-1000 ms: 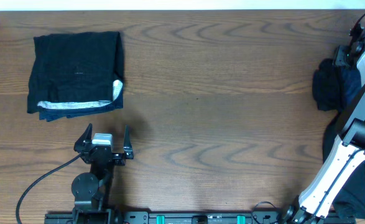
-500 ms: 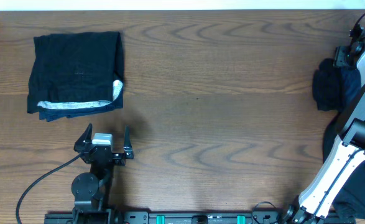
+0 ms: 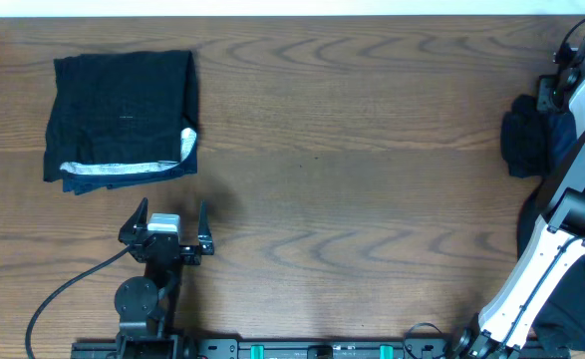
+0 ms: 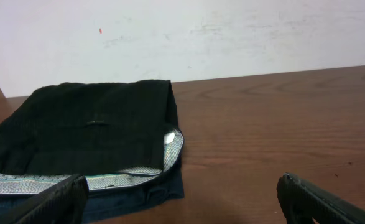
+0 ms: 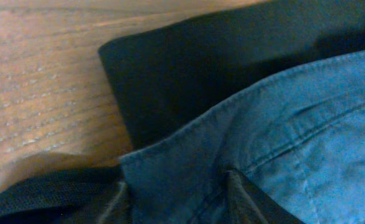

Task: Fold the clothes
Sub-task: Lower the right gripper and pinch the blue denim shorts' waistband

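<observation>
A folded black garment (image 3: 123, 110) with a silvery-white edge (image 3: 123, 168) lies at the table's far left, over a navy piece; the left wrist view shows it too (image 4: 89, 127). My left gripper (image 3: 167, 221) (image 4: 182, 202) hovers just in front of it, open and empty. At the right edge lies a bundle of dark clothes (image 3: 526, 135), with my right gripper (image 3: 559, 90) down on it. In the right wrist view a blue garment (image 5: 294, 124) with seams overlaps a black one (image 5: 188, 68). My right gripper (image 5: 179, 199) is closing its fingers around a fold of the blue cloth.
Brown wooden table (image 3: 352, 179) with a white wall behind it (image 4: 232, 37). A black cable (image 3: 68, 284) runs from the left arm's base. The white right arm (image 3: 541, 259) reaches along the right edge. More dark cloth hangs at the right corner (image 3: 571, 309).
The right gripper's fingers are drawing together on the blue cloth. The left arm and the folded garment have not moved.
</observation>
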